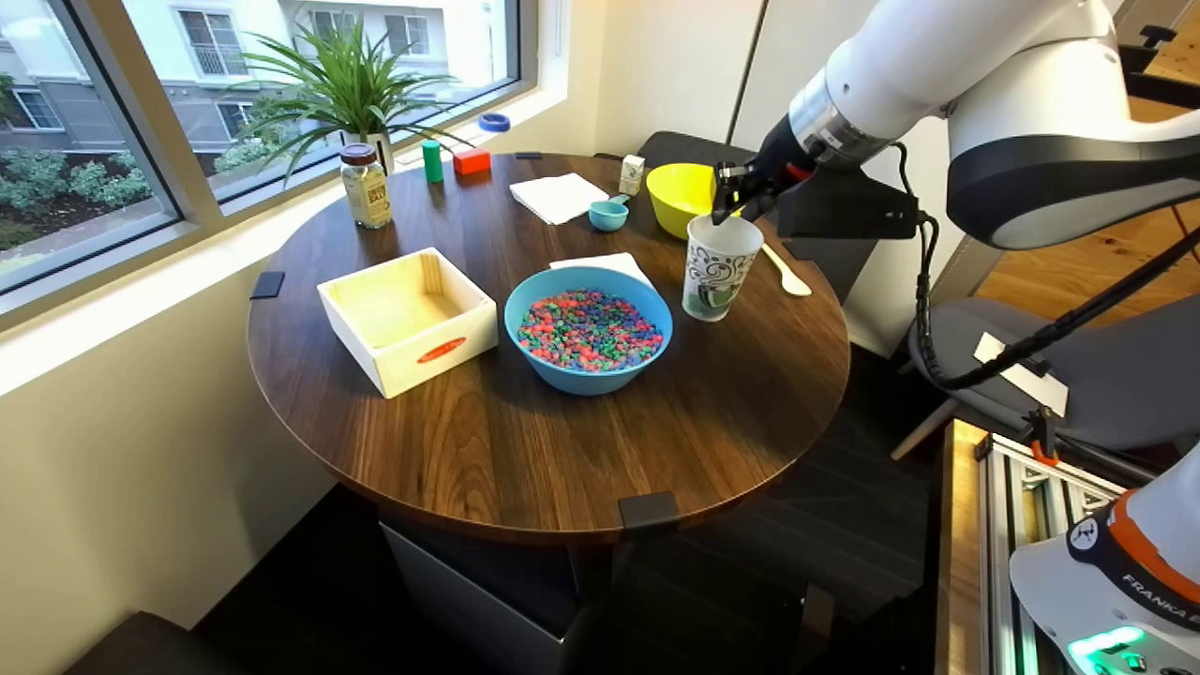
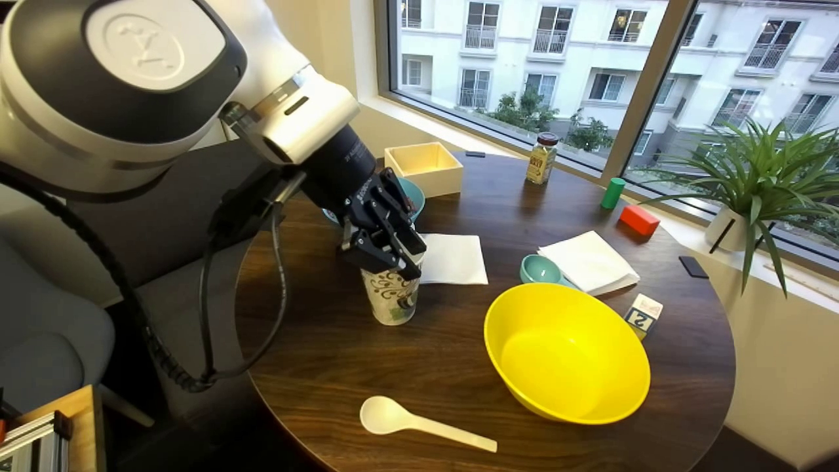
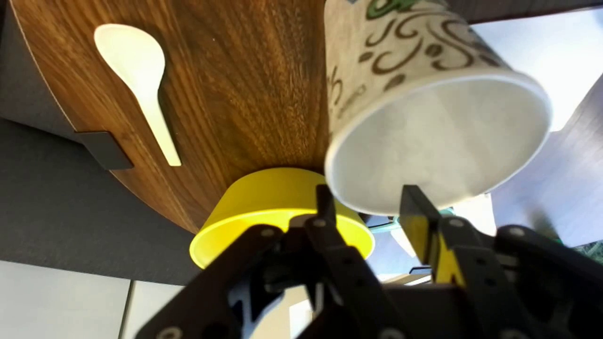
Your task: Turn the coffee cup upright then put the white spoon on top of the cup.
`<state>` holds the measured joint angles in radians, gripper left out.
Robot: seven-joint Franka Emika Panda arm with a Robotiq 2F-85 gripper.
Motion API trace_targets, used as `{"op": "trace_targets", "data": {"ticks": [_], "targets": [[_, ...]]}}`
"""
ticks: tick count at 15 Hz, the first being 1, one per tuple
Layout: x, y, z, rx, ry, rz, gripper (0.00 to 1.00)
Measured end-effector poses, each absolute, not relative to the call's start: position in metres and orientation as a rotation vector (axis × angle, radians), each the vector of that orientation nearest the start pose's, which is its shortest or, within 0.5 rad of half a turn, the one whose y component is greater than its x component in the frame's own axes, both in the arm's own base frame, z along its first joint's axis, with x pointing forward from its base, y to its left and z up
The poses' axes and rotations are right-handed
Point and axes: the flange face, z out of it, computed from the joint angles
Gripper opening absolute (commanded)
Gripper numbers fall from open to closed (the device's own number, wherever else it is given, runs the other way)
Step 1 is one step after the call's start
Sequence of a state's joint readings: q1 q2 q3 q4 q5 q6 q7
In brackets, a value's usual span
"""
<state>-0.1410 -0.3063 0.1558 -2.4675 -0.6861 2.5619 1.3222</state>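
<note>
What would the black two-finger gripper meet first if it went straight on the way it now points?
Most likely the tall white paper cup with brown swirls, at its rim or inside; whether the open gripper touches it is unclear.

Right by the two fingers (image 3: pixel 424 214) is one cup (image 2: pixel 393 298), and nearby on the surface (image 1: pixel 750 394) are one white spoon (image 2: pixel 421 423), one teal scoop (image 2: pixel 539 269), and a yellow bowl (image 2: pixel 564 354) and a blue bowl (image 1: pixel 591 381), making two bowls. Farther from the fingers come one numbered block (image 2: pixel 643 313), one red block (image 2: pixel 638 221), one green cylinder (image 2: pixel 613 193), one wooden box (image 1: pixel 405 369), one lidded jar (image 1: pixel 368 195) and one potted plant (image 2: pixel 760 177). The nearer white paper (image 2: pixel 453 259) and the farther white paper (image 2: pixel 586 263) make two lots; the coloured bits (image 1: pixel 589 330) are too small to count.
</note>
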Motion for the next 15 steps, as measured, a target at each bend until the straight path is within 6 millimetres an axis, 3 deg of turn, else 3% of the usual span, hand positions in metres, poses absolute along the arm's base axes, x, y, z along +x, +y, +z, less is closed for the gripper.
{"op": "trace_targets", "data": {"ticks": [3,4,9,15], "targets": [[0.469,0.019,0.445,-2.923,1.224,-1.003,0.96],[0.469,0.019,0.445,-2.922,1.225,-1.002,0.99],[0.468,0.0,0.455,-2.902,1.242,-0.96,1.0],[0.456,-0.051,0.475,-2.839,1.231,-0.721,1.0]]}}
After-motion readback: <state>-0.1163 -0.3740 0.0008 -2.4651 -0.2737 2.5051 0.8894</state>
